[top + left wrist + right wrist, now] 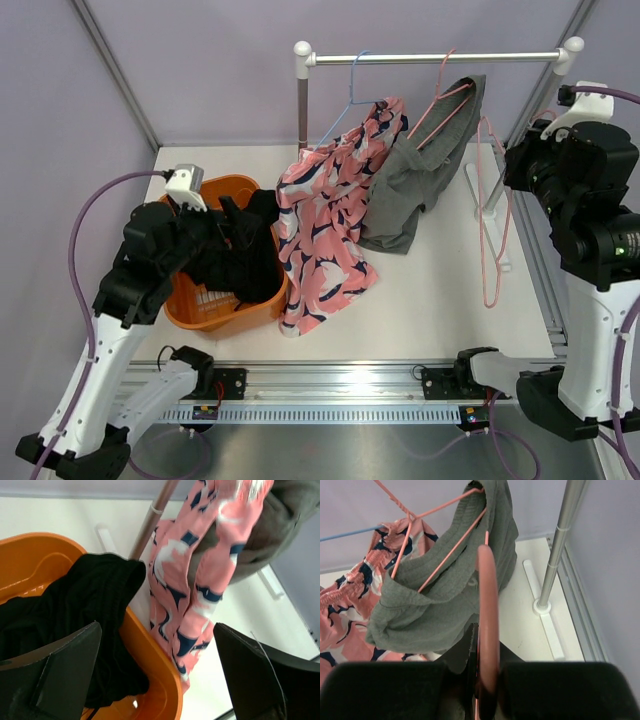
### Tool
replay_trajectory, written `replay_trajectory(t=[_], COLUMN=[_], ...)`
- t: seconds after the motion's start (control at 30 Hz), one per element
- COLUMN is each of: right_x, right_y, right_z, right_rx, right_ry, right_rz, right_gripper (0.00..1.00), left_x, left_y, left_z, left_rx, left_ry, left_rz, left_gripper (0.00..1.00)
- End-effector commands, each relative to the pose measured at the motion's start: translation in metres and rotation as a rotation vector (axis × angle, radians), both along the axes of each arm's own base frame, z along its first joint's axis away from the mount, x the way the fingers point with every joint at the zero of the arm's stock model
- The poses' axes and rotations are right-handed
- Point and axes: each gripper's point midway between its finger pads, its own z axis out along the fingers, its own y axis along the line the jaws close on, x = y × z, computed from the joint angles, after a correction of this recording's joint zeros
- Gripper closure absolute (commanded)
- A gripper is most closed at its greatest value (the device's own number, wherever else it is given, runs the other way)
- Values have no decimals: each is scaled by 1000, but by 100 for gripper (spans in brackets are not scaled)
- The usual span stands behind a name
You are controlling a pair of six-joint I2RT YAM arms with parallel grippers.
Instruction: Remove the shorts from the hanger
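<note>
We are working near the end of 1 removal, as we read it. Our right gripper [485, 680] is clenching an empty pink hanger [487, 610], whose thick bar is pinched between the 2 fingers and hanging down at the right side of the table [430, 290]. Our left gripper [156, 627] is hovering with its jaws released and spread wide, holding nothing, just above a black garment [85, 595]. That garment is lying in the orange basket [150, 650] and draping over its rim. We are taking it to be the shorts that go with the bare hanger, though its shape is too bunched for us to be sure.

2 more pairs are hanging from the rail [430, 57]. The pink patterned shorts [325, 240] are on a blue hanger [352, 85], with their hem trailing down just beside the basket. The gray shorts [420, 180] are on a second pink hanger [445, 565], directly ahead of the right wrist camera.

If the task is covering those too, the next move is calling for the right arm to put the empty hanger somewhere out of the way. The left arm would be lifting away from the basket and reaching for the patterned pair, the nearer 1. The grip wants to close on the waistband, not the loose hem, so that the cloth is sliding off the hanger arms instead of dragging the hanger along the rail.
</note>
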Motion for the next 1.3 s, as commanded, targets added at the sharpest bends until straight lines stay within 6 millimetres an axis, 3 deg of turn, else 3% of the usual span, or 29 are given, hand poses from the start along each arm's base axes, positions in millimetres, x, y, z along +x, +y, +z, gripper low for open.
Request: replay_trajectory(t=[0.0, 0.03, 0.17, 0.2, 0.27, 0.3, 0.47, 0.57, 0.97, 1.27], right_x=[33, 42, 69, 75, 81, 84, 89, 99, 184, 208], right_y=[5, 4, -11, -24, -26, -40, -60, -63, -63, -70], right_z=[12, 19, 15, 16, 21, 23, 40, 42, 25, 21], right_rx=[-63, -68, -84, -72, -57, -60, -87, -86, -57, -87], right_ry=[-85, -122, -104, -99, -117, -122, -166, -169, -169, -182], right_rz=[35, 27, -5, -38, -34, -73, -168, -173, -95, -103], right_gripper=[100, 100, 100, 100, 100, 100, 100, 100, 100, 100], left_x=[-22, -26, -37, -39, -40, -41, -46, -49, -59, -61], left_y=[-1, -2, -6, -6, -7, -8, -9, -10, -6, -10], left_z=[-25, -28, -47, -49, -59, -60, -77, -80, -89, -92], left_rx=[52, 42, 30, 30, 32, 27, 25, 24, 64, 69], left_ry=[7, 1, 16, 14, 31, 32, 40, 45, 39, 45], left_rz=[-80, -96, -134, -139, -150, -153, -170, -182, -175, -192], left_gripper=[1, 1, 1, 1, 1, 1, 1, 1, 1, 1])
